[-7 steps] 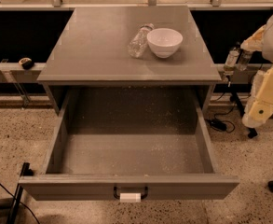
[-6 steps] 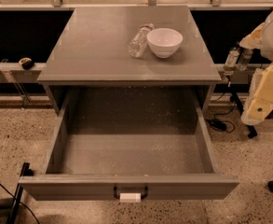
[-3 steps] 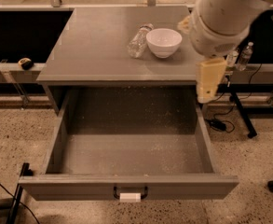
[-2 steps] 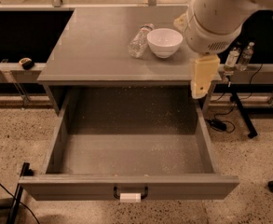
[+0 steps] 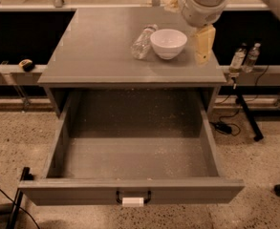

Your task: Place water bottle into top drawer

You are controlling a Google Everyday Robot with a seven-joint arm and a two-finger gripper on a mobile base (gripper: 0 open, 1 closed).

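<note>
Cabinet top point(image 5: 96, 46), upper right: our gripper point(image 5: 202, 46), wide open, hangs beside the bowl point(image 5: 168, 43); we must clear it reaching the water bottle point(image 5: 142, 43).

The pincer point(image 5: 202, 46) hangs at the upper right of the frame over the table point(image 5: 96, 61), just right of the white bowl point(image 5: 168, 43). The water bottle point(image 5: 142, 42) lies just left of the bowl. The top drawer point(image 5: 130, 191) stands open below.
</note>
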